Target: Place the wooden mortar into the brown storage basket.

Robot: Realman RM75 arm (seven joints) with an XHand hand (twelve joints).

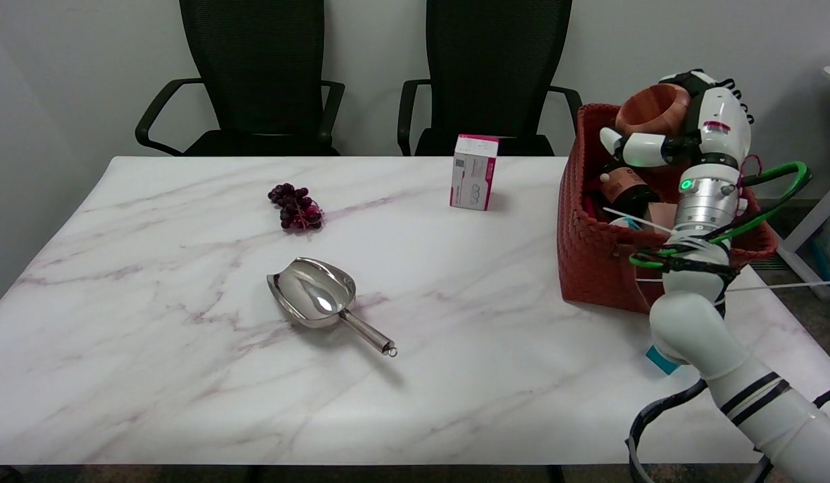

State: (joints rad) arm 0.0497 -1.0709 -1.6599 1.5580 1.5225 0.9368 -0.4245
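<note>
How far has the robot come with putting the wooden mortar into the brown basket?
Done: the wooden mortar is picked up and carried over the brown storage basket. In hand: the right hand holds it, tilted, above the basket's opening. Left: lowering it inside, beside what looks like a bottle, and letting go.

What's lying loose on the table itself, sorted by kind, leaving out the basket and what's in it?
Fruit: 1, the bunch of grapes
Metal utensils: 1, the scoop
Boxes: 1, the pink-and-white box
Blocks: 1, the blue block
Total: 4

The right hand holds the wooden mortar over the basket, so neither is counted.
</note>
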